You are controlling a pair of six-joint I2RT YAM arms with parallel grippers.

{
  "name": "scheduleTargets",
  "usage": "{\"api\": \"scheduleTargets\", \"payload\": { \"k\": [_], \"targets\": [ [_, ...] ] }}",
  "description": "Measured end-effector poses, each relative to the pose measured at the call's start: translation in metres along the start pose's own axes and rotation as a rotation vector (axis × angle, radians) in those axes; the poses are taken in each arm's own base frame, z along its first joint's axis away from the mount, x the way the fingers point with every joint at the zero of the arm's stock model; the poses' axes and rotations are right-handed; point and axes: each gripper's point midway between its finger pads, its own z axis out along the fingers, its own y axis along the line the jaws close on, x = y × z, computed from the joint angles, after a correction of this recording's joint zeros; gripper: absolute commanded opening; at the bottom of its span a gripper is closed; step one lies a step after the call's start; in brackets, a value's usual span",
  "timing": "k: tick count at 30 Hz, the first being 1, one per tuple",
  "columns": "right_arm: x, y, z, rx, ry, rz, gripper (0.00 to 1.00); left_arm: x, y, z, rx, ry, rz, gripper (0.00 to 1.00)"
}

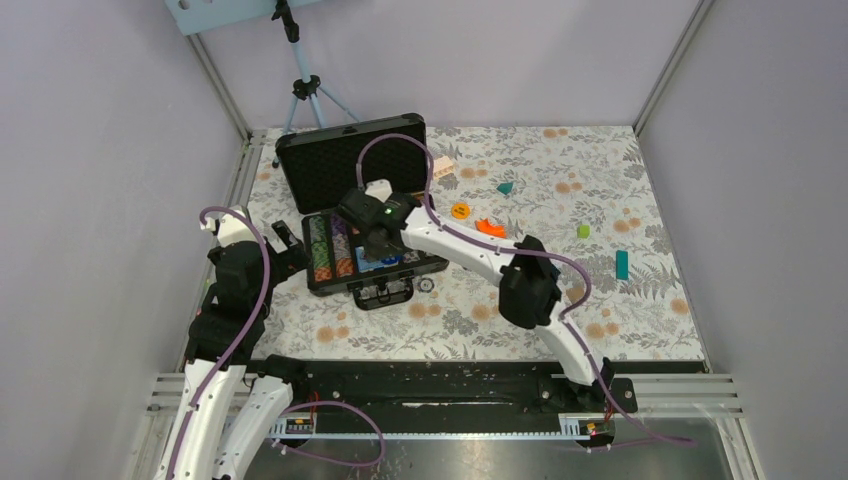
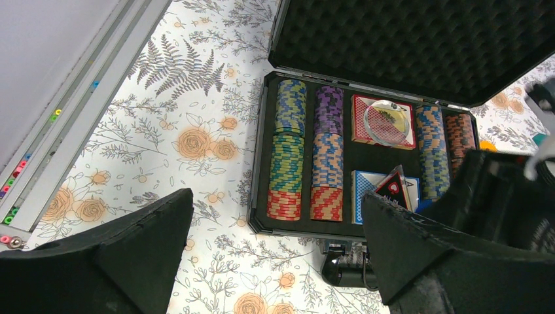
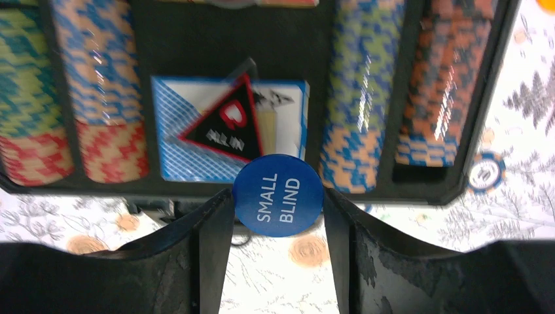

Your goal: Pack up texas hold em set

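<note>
Briefcase (image 1: 340, 165) sits open at the far-left of the floral table (image 1: 600, 310), lid up w/ the foam lining (image 2: 406, 46) facing me, handle (image 2: 343, 268) on the near side.

R gripper (image 3: 278, 204) is over the near edge of the case tray, jaws partway closed and pinching a blue SMALL BLIND disc (image 3: 278, 190) by its edges. The disc hangs right over the case's near wall; can't tell if it touches. Just behind it in the tray is the blue card deck (image 3: 173, 147) w/ a black-and-red ALL IN triangle (image 3: 226, 124) lying tilted on top.

Poker chips (image 2: 289, 147) fill the rows on edge: two rows left of the decks, two more to the right (image 3: 357, 85). The far-right row stops short of the near wall. The red deck (image 2: 363, 134) lies in the far centre slot w/ a clear round disc (image 2: 386, 121) on it.

One loose chip (image 3: 486, 173) lies flat on the table just outside the case's near-right corner — also seen from the top cam (image 1: 427, 285).

L gripper (image 2: 275, 258) has its jaws spread wide, nothing between them, and hovers near the case's near-left corner, apart from it.

Off to the right, away from the case, are an orange curved block (image 1: 490, 228) and a teal block (image 1: 622, 264). A tripod (image 1: 305, 85) stands behind the table.
</note>
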Motion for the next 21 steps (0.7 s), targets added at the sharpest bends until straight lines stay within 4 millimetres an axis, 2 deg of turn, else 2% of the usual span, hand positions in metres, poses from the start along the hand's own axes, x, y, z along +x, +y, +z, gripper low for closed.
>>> {"api": "scheduleTargets", "payload": {
  "k": [7, 21],
  "targets": [
    [-0.041, 0.027, 0.012, -0.052, -0.071, -0.026, 0.6, 0.0, 0.0, 0.0, 0.002, 0.0, 0.001, 0.99],
    [-0.048, 0.02, 0.025, -0.084, -0.047, -0.017, 0.61, 0.0, -0.001, 0.0, 0.005, 0.002, 0.006, 0.99]
  ]
}}
